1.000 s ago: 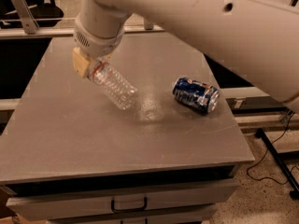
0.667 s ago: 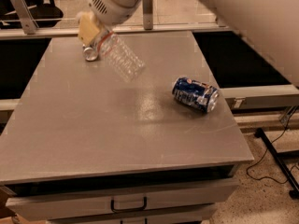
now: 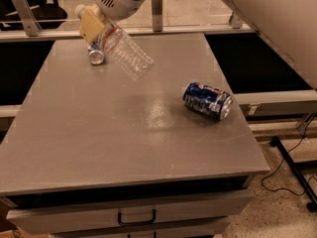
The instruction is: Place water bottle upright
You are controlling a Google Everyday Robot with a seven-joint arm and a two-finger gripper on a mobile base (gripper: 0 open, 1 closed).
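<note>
My gripper (image 3: 96, 29) is at the top left of the view, over the far left part of the grey table (image 3: 99, 143). It is shut on the water bottle (image 3: 126, 53), a clear ribbed plastic bottle with a red-edged label, held near its neck. The white cap (image 3: 79, 9) shows at the upper left of the beige fingers. The bottle hangs tilted in the air, base pointing down and to the right, clear of the tabletop.
A blue soda can (image 3: 208, 99) lies on its side at the right of the table. A small silver-blue can (image 3: 96, 55) lies near the far left edge, just under the gripper. A drawer handle (image 3: 136, 217) is below the front edge. My arm spans the top right.
The gripper has carried the bottle higher up and toward the far left. The small can has come into view beneath it. The blue can has not moved.
</note>
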